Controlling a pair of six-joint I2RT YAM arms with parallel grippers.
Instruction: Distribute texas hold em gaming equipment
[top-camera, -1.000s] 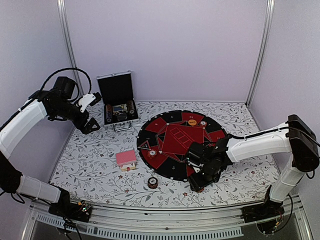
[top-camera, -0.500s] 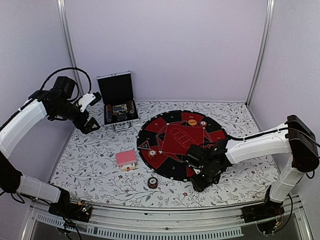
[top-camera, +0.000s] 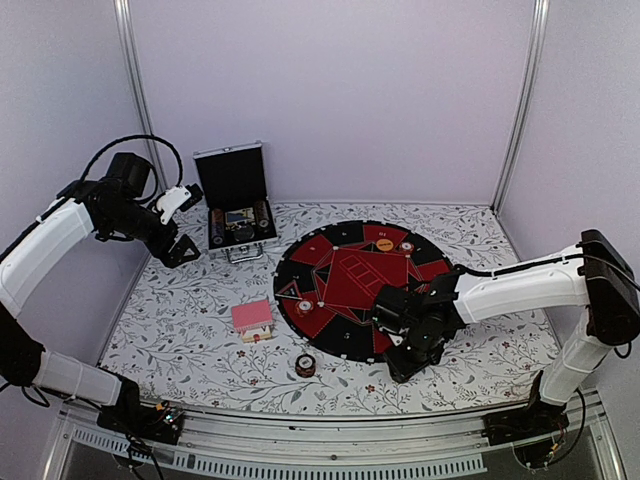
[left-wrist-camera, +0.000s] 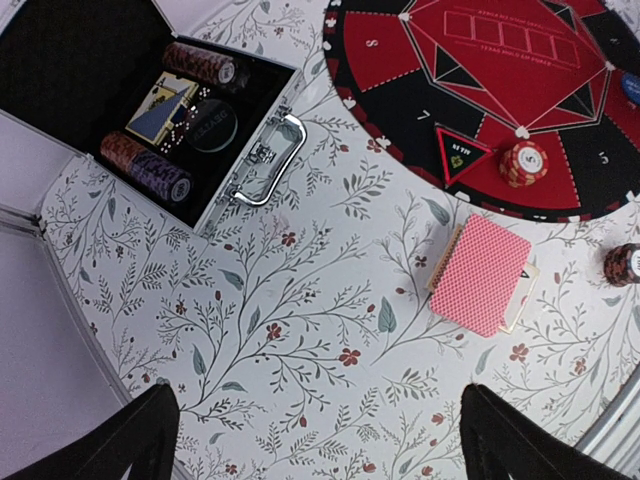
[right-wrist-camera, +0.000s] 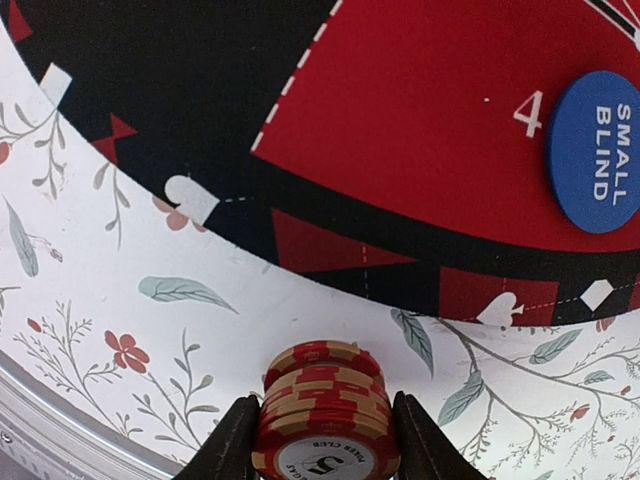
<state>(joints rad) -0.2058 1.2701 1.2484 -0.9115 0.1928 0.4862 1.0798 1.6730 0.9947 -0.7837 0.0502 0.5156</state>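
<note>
Gripping a short stack of red-and-cream striped chips, the right tool has its two fingers pressed against opposite sides of the stack, closed only as far as the chips allow (the top chip reads 5). The stack is over the floral desk, just outside the near rim of the round black-and-red poker mat. That puts it towards the near edge and right of the desk's middle. Whether it rests on the desk or hangs just above it, I cannot tell. A blue SMALL BLIND button lies on a red panel of the mat, beside the numeral 4.

The left tool hangs over the far-left part of the desk, its fingers spread wide with nothing between them. Beside it, towards the far-left corner, the silver-edged black case stands open with rolls of chips inside.

A pink-backed deck of cards lies on the desk just left of the mat, well apart from the case. One red chip stack sits on the mat's left rim. A darker chip stack stands on the desk just off the mat's near rim. An orange button lies at the mat's far side.
</note>
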